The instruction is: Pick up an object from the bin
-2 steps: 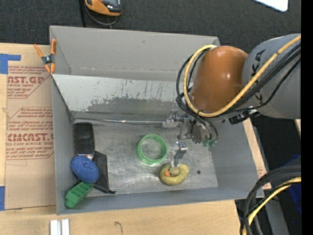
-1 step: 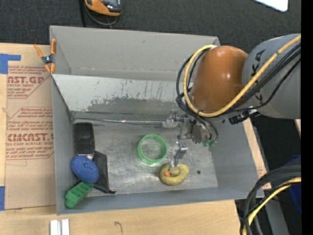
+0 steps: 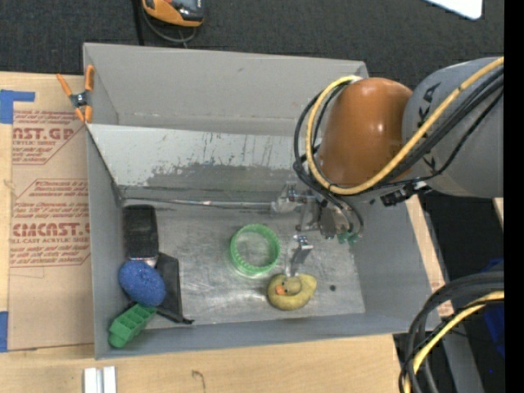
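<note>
Orange wrist cover (image 3: 364,133): carried uppermost, over the bin's (image 3: 221,88) right half. Tool (image 3: 300,255): positioned close by a yellow rubber duck (image 3: 292,292) at front centre; how far open cannot be told. Duck's long axis is laid left-right, beak apparently leftward. Green ring (image 3: 254,250): just beside.

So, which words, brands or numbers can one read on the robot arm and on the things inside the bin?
"KA": dark letters on the grey arm housing; any further letters cannot be made out.
Green ring, yellow duck, blue ball, black block, green piece: no text to read.
</note>
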Controlling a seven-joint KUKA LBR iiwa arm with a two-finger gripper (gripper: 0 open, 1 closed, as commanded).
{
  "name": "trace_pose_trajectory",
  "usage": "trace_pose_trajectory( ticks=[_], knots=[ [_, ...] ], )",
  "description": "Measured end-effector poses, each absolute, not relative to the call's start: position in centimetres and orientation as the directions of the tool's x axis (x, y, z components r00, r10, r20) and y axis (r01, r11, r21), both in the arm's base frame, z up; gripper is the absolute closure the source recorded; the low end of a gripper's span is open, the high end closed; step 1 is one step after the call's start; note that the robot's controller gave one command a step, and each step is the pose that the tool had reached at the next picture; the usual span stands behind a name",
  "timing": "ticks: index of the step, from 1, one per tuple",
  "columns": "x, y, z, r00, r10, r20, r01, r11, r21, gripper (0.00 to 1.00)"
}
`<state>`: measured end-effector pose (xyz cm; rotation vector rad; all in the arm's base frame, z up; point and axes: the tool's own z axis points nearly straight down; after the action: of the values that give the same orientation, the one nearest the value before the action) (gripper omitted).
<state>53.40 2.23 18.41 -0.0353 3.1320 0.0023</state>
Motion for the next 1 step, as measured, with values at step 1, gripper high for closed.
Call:
trace_pose_trajectory(
  ticks=[1],
  knots=[
    [53.0,3.61,7.38,-0.998,-0.06,0.0,-0.06,0.998,0.001,1.0]
  ],
)
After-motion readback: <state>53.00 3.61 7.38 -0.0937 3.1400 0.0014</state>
